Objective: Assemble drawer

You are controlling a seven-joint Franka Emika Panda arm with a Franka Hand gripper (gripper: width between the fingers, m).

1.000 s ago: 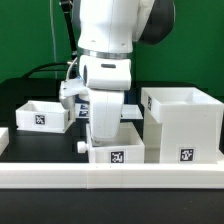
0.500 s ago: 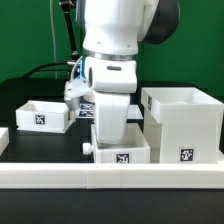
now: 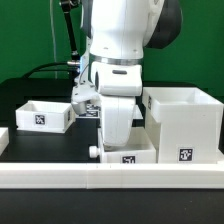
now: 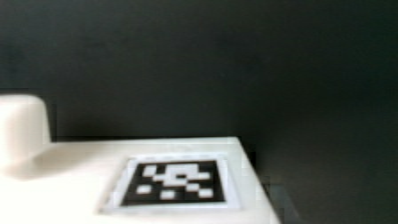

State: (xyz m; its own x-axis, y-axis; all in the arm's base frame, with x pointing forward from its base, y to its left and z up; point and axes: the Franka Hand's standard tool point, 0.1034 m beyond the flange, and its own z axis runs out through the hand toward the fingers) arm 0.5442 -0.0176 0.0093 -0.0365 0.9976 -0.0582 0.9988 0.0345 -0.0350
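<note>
Arm's gripper [image 3: 120, 141] hangs inside small white tagged plastic tray [image 3: 126, 157] | tray just beside tall white hollow box shell [image 3: 186, 125] | fingers hidden, grip cannot be told

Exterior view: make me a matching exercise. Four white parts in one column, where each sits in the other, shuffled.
Parts:
A. tall box shell
B. far tray
C. near tray
D. long low rail

Places:
1. exterior view's left, standing free
2. along the front, spanning the whole view
3. exterior view's right, open top up
4. middle, just behind the rail, with the arm reaching down at it

Pairs: A-3, B-1, C-4, D-2
</note>
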